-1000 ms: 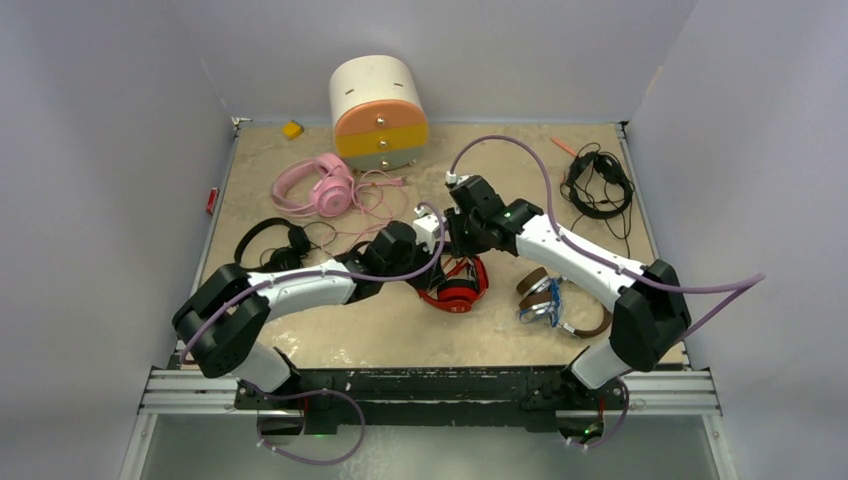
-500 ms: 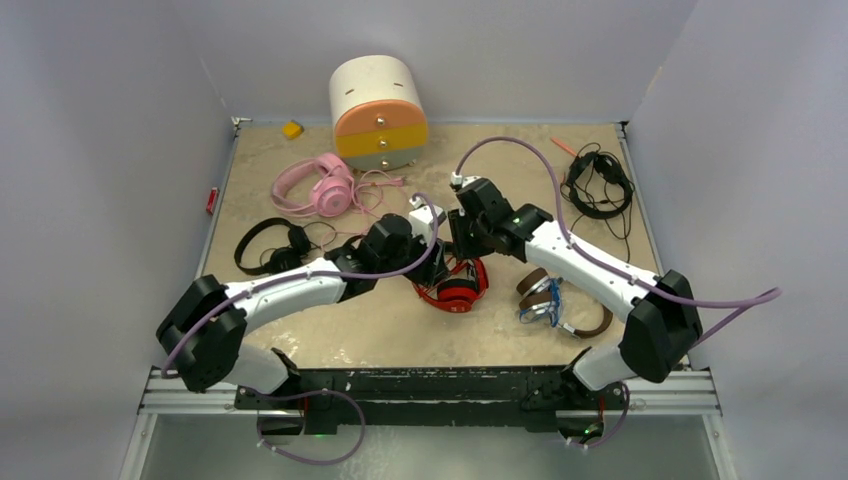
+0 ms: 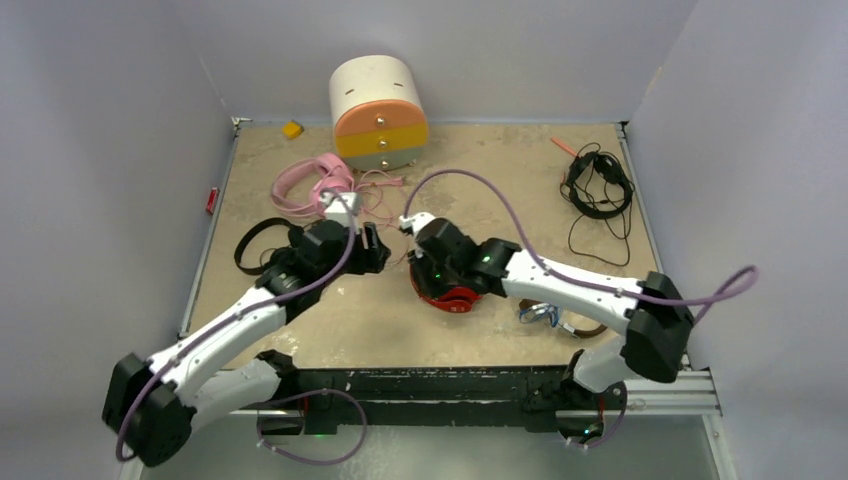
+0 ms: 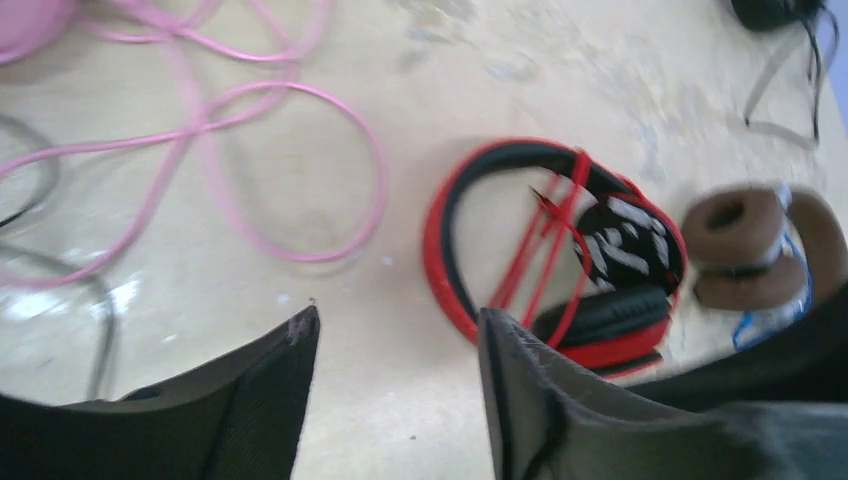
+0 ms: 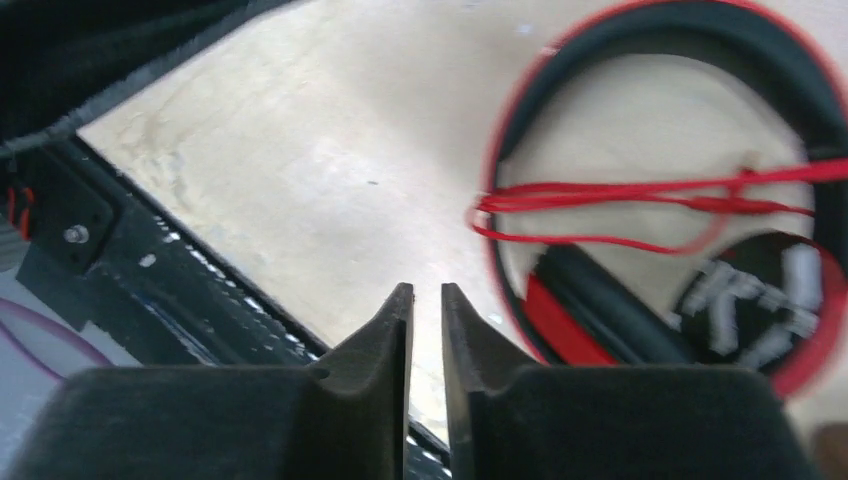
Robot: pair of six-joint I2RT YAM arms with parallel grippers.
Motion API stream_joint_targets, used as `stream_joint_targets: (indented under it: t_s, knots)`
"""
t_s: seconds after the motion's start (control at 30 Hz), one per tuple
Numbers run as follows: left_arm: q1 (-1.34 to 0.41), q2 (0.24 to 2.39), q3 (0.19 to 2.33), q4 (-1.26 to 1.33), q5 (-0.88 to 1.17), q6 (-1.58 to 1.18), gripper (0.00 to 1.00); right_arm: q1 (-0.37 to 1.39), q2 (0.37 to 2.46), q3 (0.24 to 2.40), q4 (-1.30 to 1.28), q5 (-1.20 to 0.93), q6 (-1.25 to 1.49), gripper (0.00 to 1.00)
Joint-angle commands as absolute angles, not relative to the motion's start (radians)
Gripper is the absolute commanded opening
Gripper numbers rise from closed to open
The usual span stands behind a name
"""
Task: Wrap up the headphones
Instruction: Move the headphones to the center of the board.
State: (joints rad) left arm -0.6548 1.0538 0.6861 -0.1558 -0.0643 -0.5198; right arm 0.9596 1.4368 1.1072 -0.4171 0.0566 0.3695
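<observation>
Nearest me, at about 5 o'clock on the sand-coloured tabletop point(image 3: 380, 330), the brown padded headphones with silver hinges point(image 3: 585, 325) lie partly under the right arm, a blue cable bunched against them. Just left of them, toward 6 o'clock, sit the red-and-black headphones point(image 3: 455, 297), lying flat, thin red cable strands stretched across the inside of the band. The right gripper point(image 5: 425, 290) hangs over the table beside that red band, its fingers drawn almost together with only a thin slit between them and nothing in it. The left gripper point(image 4: 398, 318) hovers at the red pair's 9 o'clock, fingers spread wide apart and empty. At the table's 9 o'clock one black headphone set point(image 3: 262, 240) lies partly under the left arm; the pink headphones point(image 3: 305, 190) with their looping pink cable rest at 11 o'clock. The other black headphones point(image 3: 597, 185) lie at 2 o'clock, cable trailing loose. A rounded white, orange and yellow drawer box point(image 3: 380, 110) stands at 12 o'clock
</observation>
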Motion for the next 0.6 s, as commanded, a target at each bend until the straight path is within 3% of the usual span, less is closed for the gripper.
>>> stream_joint_targets:
  t_s: [0.0,0.07,0.23,0.57]
  knots:
    - [-0.6,0.87,0.618,-0.228,-0.232,-0.674,0.65,1.052,1.565,1.206,-0.364,0.134,0.423,0.09]
    - [-0.597,0.812,0.602,-0.277,-0.32,-0.741,0.75,1.072,1.639,1.252,-0.351,0.139,0.442,0.0]
    - [-0.596,0.729,0.557,-0.366,-0.449,-0.874,0.82,1.081,1.834,1.403,-0.383,0.214,0.524,0.0]
    - [-0.597,0.713,0.519,-0.368,-0.456,-0.948,0.82,1.045,2.019,1.517,-0.487,0.314,0.609,0.0]
